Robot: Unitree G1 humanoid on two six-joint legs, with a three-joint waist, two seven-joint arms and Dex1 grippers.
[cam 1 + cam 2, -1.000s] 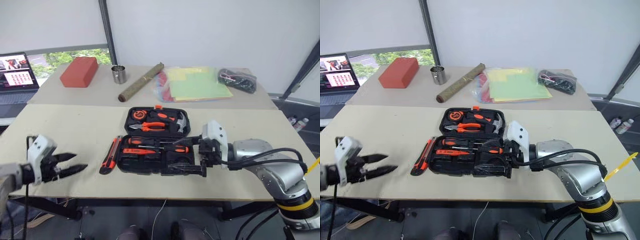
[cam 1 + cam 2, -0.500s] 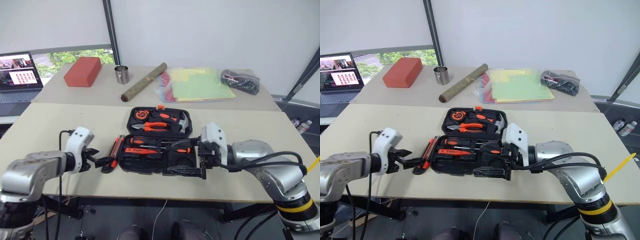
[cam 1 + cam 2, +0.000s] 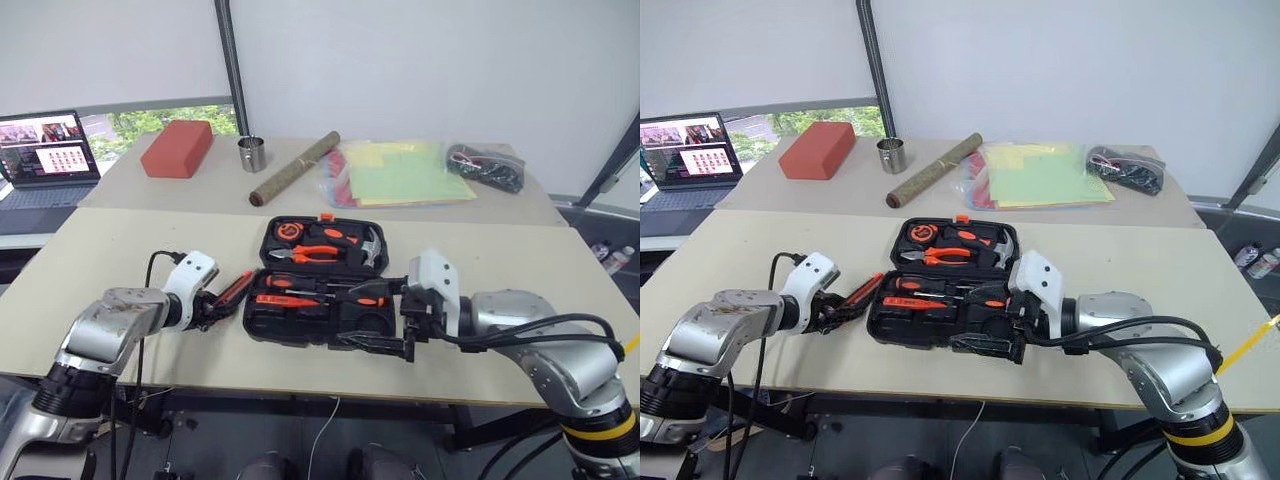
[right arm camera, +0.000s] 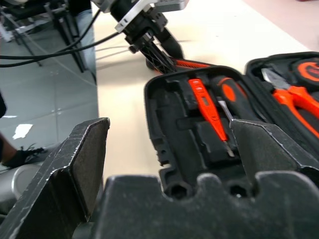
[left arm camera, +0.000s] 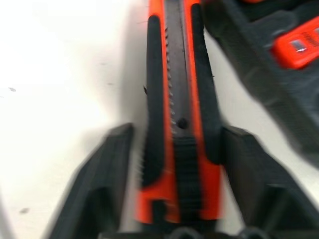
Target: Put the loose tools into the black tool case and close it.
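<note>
The black tool case [image 3: 300, 326] lies open in the middle of the near table. Its front half holds an orange-and-black screwdriver [image 3: 362, 298] and a slim red screwdriver [image 3: 283, 300]. The orange-black utility knife [image 3: 234, 287] is between my left gripper's fingers, its far end by the case's left edge. My left gripper [image 3: 213, 305] is at the knife's near end, its fingers [image 5: 107, 184] straddling the handle [image 5: 179, 74]; a sliver of table shows beside one finger. My right gripper [image 3: 372, 318] hovers wide open over the case's front right corner, with nothing between its fingers [image 4: 87, 159].
The case's lid half holds a hammer, pliers [image 3: 322, 250] and a tape measure. On the far table are a red block [image 3: 178, 150], a metal cup [image 3: 252, 154], a rolled tube [image 3: 293, 168], coloured folders [image 3: 405, 172] and a black bag [image 3: 487, 167]. A laptop [image 3: 45, 150] stands far left.
My left gripper has travelled right across the table to the utility knife and its jaws have narrowed around the handle. My right gripper has stayed over the case. The camera view has shifted.
</note>
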